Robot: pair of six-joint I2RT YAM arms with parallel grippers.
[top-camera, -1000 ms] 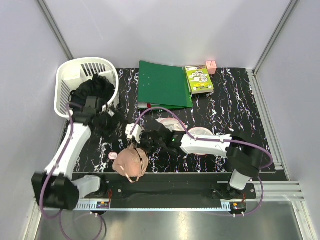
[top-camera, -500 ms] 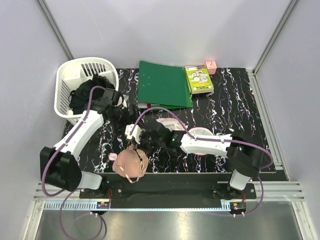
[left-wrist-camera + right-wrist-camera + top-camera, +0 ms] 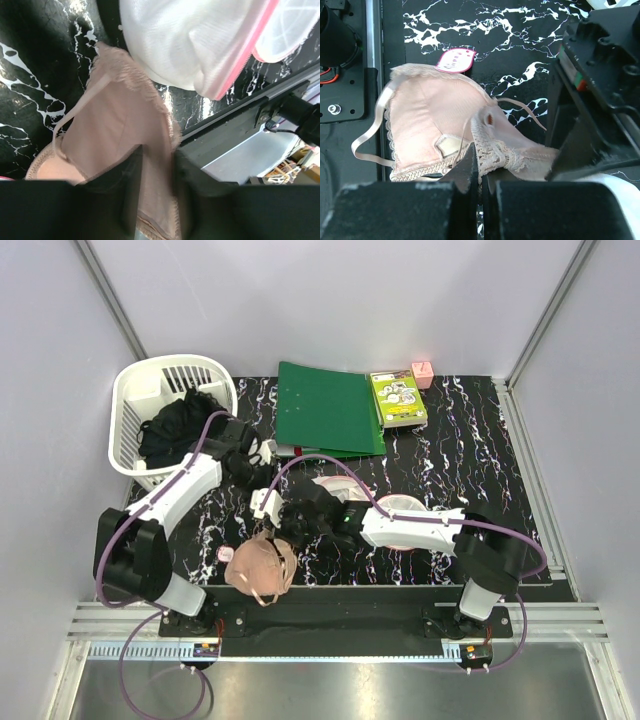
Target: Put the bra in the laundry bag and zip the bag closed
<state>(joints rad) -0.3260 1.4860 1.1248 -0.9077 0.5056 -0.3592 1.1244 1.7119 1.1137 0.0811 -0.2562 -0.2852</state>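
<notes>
The peach bra [image 3: 258,568] lies at the table's near edge, one end lifted. In the right wrist view my right gripper [image 3: 480,165] is shut on the lace edge of the bra [image 3: 430,120]. From above, that gripper [image 3: 278,518] sits just beyond the cups. My left gripper [image 3: 264,464] has come in from the left. In its own view the left gripper [image 3: 157,155] is closed on a fold of the bra [image 3: 120,135]. The white mesh laundry bag [image 3: 185,45], with pink zipper trim, lies beside the bra, partly under my right arm [image 3: 405,506].
A white slotted basket [image 3: 150,390] holding black clothing [image 3: 185,420] stands at the far left. A green binder [image 3: 328,408], a green box [image 3: 398,398] and a small pink object [image 3: 422,373] lie at the back. A pink tag [image 3: 456,60] lies by the bra. The metal rail [image 3: 235,150] edges the table.
My left arm swung away from the basket toward the right gripper, and its wide-open jaws closed on the bra's fabric. The right arm and the bra stayed put.
</notes>
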